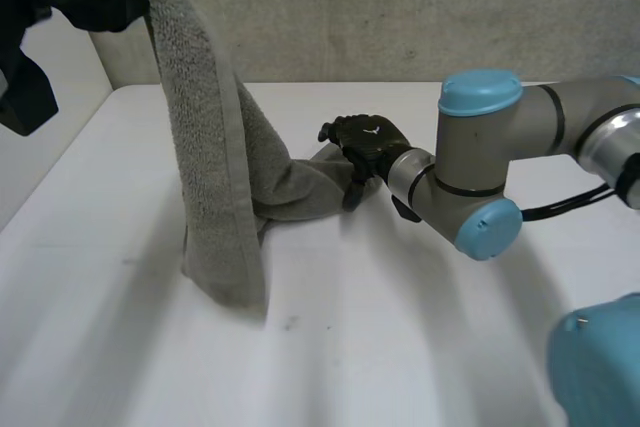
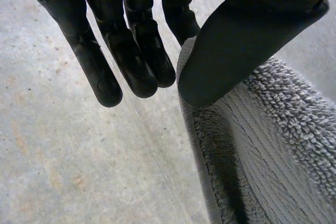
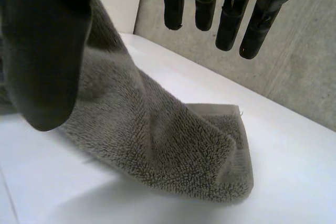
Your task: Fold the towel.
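The grey terry towel (image 1: 215,197), not yet folded, is pinched aloft by the left robot hand (image 2: 241,40); the right robot hand (image 1: 368,142) is spread beside it.

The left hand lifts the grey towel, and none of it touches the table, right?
Not quite. The left hand does lift the grey towel, but the towel's lower part rests on the white table, as the head view shows.
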### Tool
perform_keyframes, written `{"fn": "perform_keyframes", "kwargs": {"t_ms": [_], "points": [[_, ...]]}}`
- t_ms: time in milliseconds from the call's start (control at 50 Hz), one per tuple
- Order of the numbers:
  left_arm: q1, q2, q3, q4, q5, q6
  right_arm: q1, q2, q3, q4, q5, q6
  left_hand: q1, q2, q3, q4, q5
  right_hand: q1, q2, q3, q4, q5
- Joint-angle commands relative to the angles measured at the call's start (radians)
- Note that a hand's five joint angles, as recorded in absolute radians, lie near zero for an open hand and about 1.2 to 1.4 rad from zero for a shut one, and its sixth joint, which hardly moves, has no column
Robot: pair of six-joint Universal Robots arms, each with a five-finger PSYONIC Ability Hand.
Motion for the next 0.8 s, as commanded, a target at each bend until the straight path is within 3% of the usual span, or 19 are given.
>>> {"fn": "perform_keyframes", "kwargs": {"t_ms": [20, 160, 200, 220, 260, 300, 380, 540, 620, 800], "points": [[0.003, 0.027, 0.015, -0.001, 0.0, -0.02, 0.002, 0.19, -0.268, 0.115, -0.002, 0.001, 0.2, 0.178, 0.18, 0.178, 0.192, -0.032, -0.04, -0.039, -0.035, 0.001], [0.005, 0.028, 0.019, -0.001, -0.002, -0.025, 0.033, 0.236, -0.272, 0.115, 0.003, 0.001, 0.2, 0.178, 0.18, 0.178, 0.192, 0.135, 0.127, 0.128, 0.132, 0.168], [0.006, 0.027, 0.019, 0.001, -0.002, -0.025, 0.045, 0.256, -0.283, 0.115, 0.012, 0.001, 0.2, 0.178, 0.18, 0.178, 0.192, 0.451, 0.442, 0.444, 0.448, 0.483], [0.006, 0.027, 0.019, 0.001, -0.002, -0.025, 0.045, 0.256, -0.283, 0.115, 0.012, 0.001, 0.2, 0.178, 0.18, 0.178, 0.192, 0.453, 0.444, 0.446, 0.45, 0.485], [0.008, 0.024, 0.014, 0.001, 0.0, -0.025, 0.048, 0.244, -0.291, 0.112, 0.024, 0.001, 0.2, 0.178, 0.18, 0.178, 0.192, 1.01, 1.002, 1.004, 1.007, 1.043], [0.008, 0.02, 0.011, 0.001, 0.0, -0.025, 0.048, 0.224, -0.297, 0.109, 0.039, 0.001, 0.2, 0.178, 0.18, 0.178, 0.192, 1.108, 1.1, 1.102, 1.105, 1.141], [0.019, 0.008, 0.0, 0.001, 0.002, -0.023, 0.022, 0.1, -0.318, 0.112, 0.084, -0.01, 0.2, 0.178, 0.18, 0.178, 0.192, 1.109, 1.101, 1.103, 1.106, 1.142], [0.088, -0.016, -0.034, 0.004, 0.005, -0.028, -0.052, -0.128, -0.249, 0.161, 0.084, -0.133, 0.2, 0.178, 0.18, 0.178, 0.192, 1.109, 1.101, 1.103, 1.106, 1.142], [0.118, -0.033, -0.052, 0.021, 0.005, -0.043, -0.096, -0.268, -0.144, 0.23, 0.089, -0.287, 0.2, 0.178, 0.18, 0.178, 0.192, 1.109, 1.101, 1.103, 1.106, 1.142], [0.118, -0.064, -0.118, 0.11, 0.006, -0.058, -0.168, -0.549, 0.132, 0.248, 0.063, -0.367, 0.2, 0.178, 0.18, 0.178, 0.192, 1.109, 1.101, 1.103, 1.106, 1.142]]}}
